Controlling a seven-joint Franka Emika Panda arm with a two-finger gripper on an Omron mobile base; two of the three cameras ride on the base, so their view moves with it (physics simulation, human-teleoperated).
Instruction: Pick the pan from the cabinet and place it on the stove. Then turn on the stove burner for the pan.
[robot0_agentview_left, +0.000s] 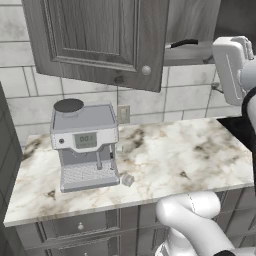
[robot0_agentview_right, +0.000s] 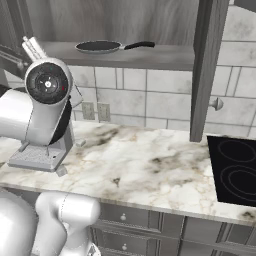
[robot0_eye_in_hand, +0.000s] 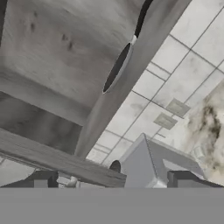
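While facing the open cabinet (robot0_agentview_right: 150, 57), right base view reveals whole pan (robot0_agentview_right: 99, 47) flat on the shelf and stove (robot0_agentview_right: 235, 170) at right; left base view catches just the handle. Round, shallow, black inside, thin black handle. Gripper (robot0_eye_in_hand: 114, 180) spread wide, holding nothing.

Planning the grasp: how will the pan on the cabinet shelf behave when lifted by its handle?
The pan looks rigid, so it shouldn't flex. Its long thin handle sits far off the bowl, so it would likely droop or twist in the claw. Shallow and flat-bottomed, it should slide, not roll.
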